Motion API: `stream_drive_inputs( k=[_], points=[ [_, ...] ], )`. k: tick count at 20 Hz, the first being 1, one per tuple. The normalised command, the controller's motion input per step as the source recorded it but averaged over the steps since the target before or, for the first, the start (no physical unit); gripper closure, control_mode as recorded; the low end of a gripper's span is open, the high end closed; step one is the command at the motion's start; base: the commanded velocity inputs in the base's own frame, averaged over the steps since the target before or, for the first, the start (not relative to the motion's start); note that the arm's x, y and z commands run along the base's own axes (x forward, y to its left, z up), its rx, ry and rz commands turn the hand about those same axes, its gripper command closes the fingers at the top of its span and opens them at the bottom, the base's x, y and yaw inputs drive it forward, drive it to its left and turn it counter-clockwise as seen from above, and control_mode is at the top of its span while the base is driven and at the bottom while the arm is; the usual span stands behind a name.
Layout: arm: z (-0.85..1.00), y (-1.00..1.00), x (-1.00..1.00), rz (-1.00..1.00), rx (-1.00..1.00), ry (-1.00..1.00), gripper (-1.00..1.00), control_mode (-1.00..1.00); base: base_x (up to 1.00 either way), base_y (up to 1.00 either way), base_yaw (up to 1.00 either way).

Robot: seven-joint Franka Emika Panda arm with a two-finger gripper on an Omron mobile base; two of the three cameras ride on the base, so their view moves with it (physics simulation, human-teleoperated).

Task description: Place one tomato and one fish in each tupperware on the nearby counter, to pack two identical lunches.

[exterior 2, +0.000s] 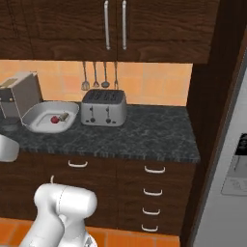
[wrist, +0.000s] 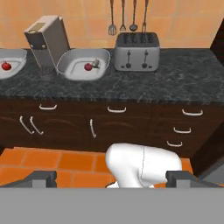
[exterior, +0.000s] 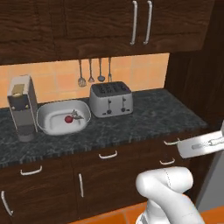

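A: Grey tupperware (exterior: pixel 62 117) sits on the counter (exterior: pixel 144 118) beside the toaster (exterior: pixel 110 99), tomato (exterior: pixel 68 119) and fish (exterior: pixel 77 114) inside.
B: Gripper (wrist: pixel 111 178) jaws wide apart, holding nothing, well back from the drawers (wrist: pixel 113 124).

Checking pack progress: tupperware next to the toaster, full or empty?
Partly filled. The tupperware holds a red tomato with a small greyish item, probably the fish, beside it.

On the counter (exterior: pixel 144 120), a tupperware (exterior: pixel 54 110) holding a tomato (exterior: pixel 68 119) sits left of the toaster (exterior: pixel 111 99).
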Motion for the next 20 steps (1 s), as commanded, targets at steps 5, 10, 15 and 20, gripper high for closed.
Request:
stream_drive_inputs(
  k=[5, 10, 15, 20],
  points=[
    [0.0, 0.0, 0.0, 0.0, 0.0, 0.0, -1.0, 1.0, -0.07, -1.0, 0.0],
    [0.0, 0.0, 0.0, 0.0, 0.0, 0.0, -1.0, 1.0, -0.54, -1.0, 0.04],
    [0.0, 0.0, 0.0, 0.0, 0.0, 0.0, -1.0, 1.0, 0.06, -1.0, 0.07],
    [0.0, 0.0, 0.0, 0.0, 0.0, 0.0, -1.0, 1.0, -0.01, -1.0, 0.28]
  ],
)
